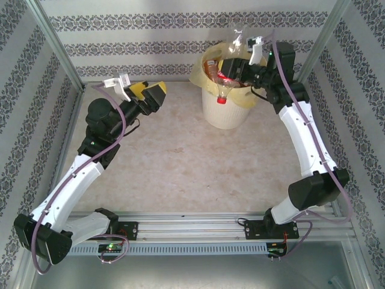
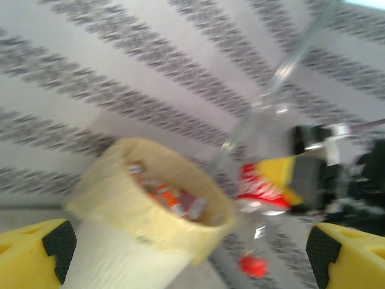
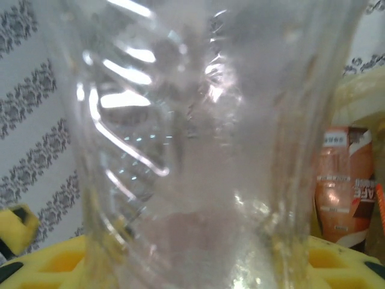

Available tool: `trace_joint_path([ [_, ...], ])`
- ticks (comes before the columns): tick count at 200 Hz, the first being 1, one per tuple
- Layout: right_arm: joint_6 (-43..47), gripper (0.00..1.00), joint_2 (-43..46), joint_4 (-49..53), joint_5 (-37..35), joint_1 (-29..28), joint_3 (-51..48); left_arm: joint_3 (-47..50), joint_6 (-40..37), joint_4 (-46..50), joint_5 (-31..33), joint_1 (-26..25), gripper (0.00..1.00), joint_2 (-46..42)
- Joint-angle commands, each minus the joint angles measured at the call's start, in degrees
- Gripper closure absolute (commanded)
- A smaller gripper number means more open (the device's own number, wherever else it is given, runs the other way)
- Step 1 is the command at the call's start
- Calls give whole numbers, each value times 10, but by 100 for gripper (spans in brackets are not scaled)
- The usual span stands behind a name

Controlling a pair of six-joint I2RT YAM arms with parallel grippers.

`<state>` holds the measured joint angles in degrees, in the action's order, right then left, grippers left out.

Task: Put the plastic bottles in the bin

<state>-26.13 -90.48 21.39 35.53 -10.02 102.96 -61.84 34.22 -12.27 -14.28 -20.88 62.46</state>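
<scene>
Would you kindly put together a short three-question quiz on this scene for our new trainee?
1. True or false: the left claw is open and empty.
2. Which way does the red cap of the bottle held by the right claw point? A: up. B: down. C: toward the left arm.
3. Fill in: several bottles already lie inside the white ____.
Key: 1 true; 2 B; 3 bin.

top: overhead, rear | left wrist: faces bin (image 2: 114, 192) | right wrist: bottle (image 3: 198, 150) close-up
</scene>
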Motion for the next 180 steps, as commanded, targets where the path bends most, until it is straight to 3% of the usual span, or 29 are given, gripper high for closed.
trace_joint_path([
  [1, -49, 49, -35, 1, -15, 18, 55, 12, -43, 118, 115, 3, 0, -21],
  [37, -66, 47, -85, 32, -46, 37, 135, 30, -30, 199, 213, 4, 0, -33],
  [73, -36, 46, -134, 151, -160, 46, 214, 27, -17, 267, 270, 5, 0, -27],
  [119, -24, 45, -159, 187, -226, 50, 234, 23, -5, 278, 274, 8, 0, -11],
  [180, 53, 44, -237, 311, -304, 51, 354, 2, 6, 304, 263, 9, 0, 23],
])
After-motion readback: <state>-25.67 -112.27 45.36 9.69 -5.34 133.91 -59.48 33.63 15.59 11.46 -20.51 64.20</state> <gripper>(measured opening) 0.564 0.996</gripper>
